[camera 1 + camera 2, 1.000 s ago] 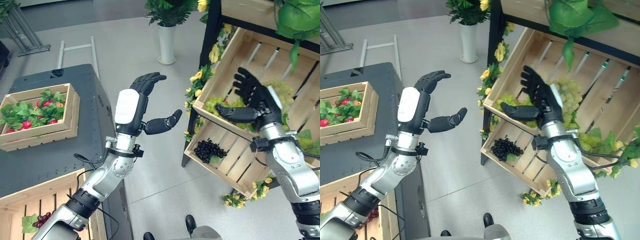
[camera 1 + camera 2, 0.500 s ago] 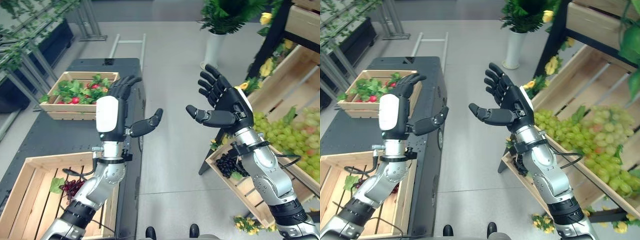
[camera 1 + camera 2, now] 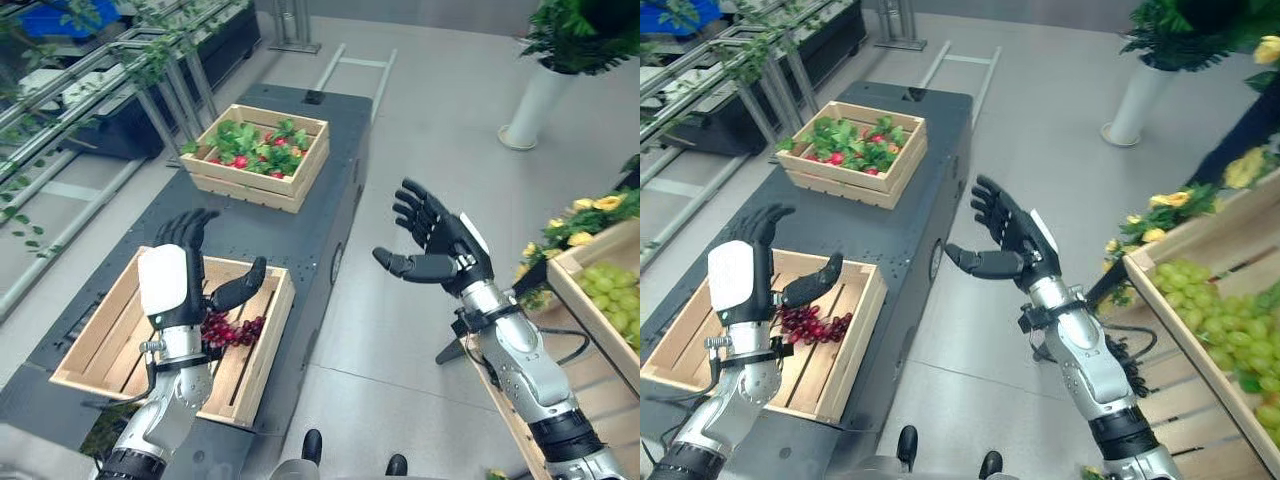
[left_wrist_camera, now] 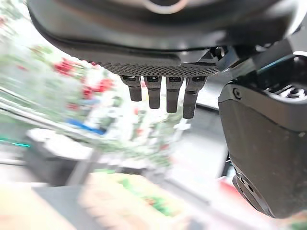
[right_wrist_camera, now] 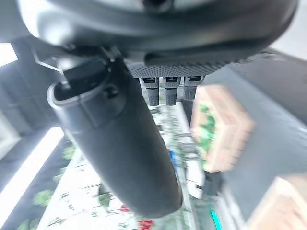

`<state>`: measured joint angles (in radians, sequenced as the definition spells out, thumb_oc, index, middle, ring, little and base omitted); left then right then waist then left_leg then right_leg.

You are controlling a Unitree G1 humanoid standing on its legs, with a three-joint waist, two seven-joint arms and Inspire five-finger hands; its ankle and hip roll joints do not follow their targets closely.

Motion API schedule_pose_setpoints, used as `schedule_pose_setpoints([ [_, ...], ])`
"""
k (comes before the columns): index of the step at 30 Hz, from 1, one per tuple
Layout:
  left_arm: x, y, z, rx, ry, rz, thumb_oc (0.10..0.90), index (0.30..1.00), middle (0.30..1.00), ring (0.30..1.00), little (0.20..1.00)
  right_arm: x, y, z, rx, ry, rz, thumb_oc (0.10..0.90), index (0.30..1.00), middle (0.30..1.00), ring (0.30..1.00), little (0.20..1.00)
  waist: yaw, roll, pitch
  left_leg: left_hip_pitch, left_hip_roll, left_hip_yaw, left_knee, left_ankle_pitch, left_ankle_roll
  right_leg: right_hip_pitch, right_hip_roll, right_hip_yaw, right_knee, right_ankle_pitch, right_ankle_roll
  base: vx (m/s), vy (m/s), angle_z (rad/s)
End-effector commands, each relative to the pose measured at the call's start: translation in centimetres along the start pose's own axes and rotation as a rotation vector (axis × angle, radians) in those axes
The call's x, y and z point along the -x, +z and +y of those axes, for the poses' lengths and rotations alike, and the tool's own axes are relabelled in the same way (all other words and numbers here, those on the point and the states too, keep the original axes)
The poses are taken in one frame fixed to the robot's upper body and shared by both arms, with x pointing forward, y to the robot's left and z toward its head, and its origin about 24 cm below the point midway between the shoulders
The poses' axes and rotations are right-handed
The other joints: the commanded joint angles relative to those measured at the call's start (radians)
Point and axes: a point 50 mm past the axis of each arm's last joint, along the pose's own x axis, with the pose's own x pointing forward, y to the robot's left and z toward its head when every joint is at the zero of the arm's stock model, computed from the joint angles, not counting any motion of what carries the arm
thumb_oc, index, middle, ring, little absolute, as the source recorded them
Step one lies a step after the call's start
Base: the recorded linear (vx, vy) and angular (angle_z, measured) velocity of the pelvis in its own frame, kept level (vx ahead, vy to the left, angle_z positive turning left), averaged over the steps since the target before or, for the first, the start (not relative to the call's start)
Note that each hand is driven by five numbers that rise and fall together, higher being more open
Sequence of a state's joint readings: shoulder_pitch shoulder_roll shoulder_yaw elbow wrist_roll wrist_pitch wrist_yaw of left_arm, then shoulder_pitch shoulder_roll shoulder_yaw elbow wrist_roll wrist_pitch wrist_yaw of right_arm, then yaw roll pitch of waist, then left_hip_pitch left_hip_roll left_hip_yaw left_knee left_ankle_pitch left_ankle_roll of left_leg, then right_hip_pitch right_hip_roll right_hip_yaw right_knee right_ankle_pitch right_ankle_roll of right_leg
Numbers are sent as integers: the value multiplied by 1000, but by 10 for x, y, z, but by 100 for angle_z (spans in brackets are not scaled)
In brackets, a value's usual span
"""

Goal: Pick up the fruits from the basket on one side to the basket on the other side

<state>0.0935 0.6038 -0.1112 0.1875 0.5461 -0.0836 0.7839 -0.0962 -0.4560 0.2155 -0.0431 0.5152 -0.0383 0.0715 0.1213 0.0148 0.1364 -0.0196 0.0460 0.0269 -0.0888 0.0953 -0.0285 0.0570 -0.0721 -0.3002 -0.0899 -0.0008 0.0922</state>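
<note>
A wooden crate (image 3: pixel 110 335) at the near end of the dark table holds a bunch of dark red grapes (image 3: pixel 232 330). My left hand (image 3: pixel 172 280) is raised above this crate, open and holding nothing. My right hand (image 3: pixel 445 245) hovers over the floor between the table and a shelf crate (image 3: pixel 560 275) of green grapes (image 3: pixel 612 300); its fingers are spread and it is open too. In the wrist views the left hand's fingers (image 4: pixel 165 93) and the right hand's fingers (image 5: pixel 164 91) stand straight with nothing between them and the thumb.
A second wooden crate (image 3: pixel 258 160) with red fruit and green leaves sits at the table's (image 3: pixel 300 235) far end. Metal racks with vines (image 3: pixel 150 70) run along the left. A potted plant in a white vase (image 3: pixel 535 100) stands far right. Yellow flowers (image 3: pixel 590 205) trim the shelf.
The camera has swung left, bringing the dark table and near crate into view. Both hands stay open and raised; the right hand has come away from the shelf crates.
</note>
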Motion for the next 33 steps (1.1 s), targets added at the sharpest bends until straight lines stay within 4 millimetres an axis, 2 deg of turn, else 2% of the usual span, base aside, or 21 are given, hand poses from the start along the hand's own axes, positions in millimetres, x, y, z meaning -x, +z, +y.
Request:
schedule_pose_setpoints([
  [1,-36,-8,41,-118,223,-86,800,900,900,900,900,-1,13,12,63,83,-82,800,900,900,900,900,-8,-29,-4,-27,-32,1,22,-40,-35,-40,7,-28,82,-21,-30,50,108,17],
  [4,-30,-23,42,-179,200,-43,800,900,900,900,900,8,-13,8,60,77,27,800,900,900,900,900,-7,-25,18,-47,-31,2,36,-38,-35,-56,2,-38,106,-33,-32,20,94,14],
  [8,-33,-47,48,-269,228,23,800,900,900,900,900,20,-42,4,47,86,147,800,900,900,900,900,-22,-21,93,-102,-33,7,92,-44,-30,-117,-9,-44,164,-50,-38,-38,131,0],
  [12,-39,-55,53,-284,288,48,800,900,900,900,900,25,-51,7,68,134,199,800,900,900,900,900,-32,-25,146,-145,-37,8,141,-52,-26,-156,-13,-35,211,-62,-38,-34,81,-1],
  [16,-50,-65,58,-340,307,68,800,900,900,900,900,36,-63,8,58,170,247,800,900,900,900,900,-45,-47,208,-200,-40,20,223,-73,-17,-204,-20,-30,287,-86,-40,9,38,4],
  [25,-77,-69,71,-460,325,58,800,900,900,900,900,35,-63,5,97,188,255,800,900,900,900,900,-66,-75,303,-327,-38,59,384,-115,5,-316,-30,3,433,-120,-48,-8,59,-2],
  [27,-83,-72,78,-494,328,55,800,900,900,900,900,35,-62,2,98,191,256,800,900,900,900,900,-69,-85,323,-339,-36,63,413,-146,3,-325,-28,19,462,-147,-44,28,40,-14],
  [33,-110,-62,91,-621,234,-40,800,900,900,900,900,28,-56,2,107,225,239,800,900,900,900,900,-82,-104,371,-409,-22,83,466,-157,7,-380,-21,30,495,-149,-44,-34,24,-2],
])
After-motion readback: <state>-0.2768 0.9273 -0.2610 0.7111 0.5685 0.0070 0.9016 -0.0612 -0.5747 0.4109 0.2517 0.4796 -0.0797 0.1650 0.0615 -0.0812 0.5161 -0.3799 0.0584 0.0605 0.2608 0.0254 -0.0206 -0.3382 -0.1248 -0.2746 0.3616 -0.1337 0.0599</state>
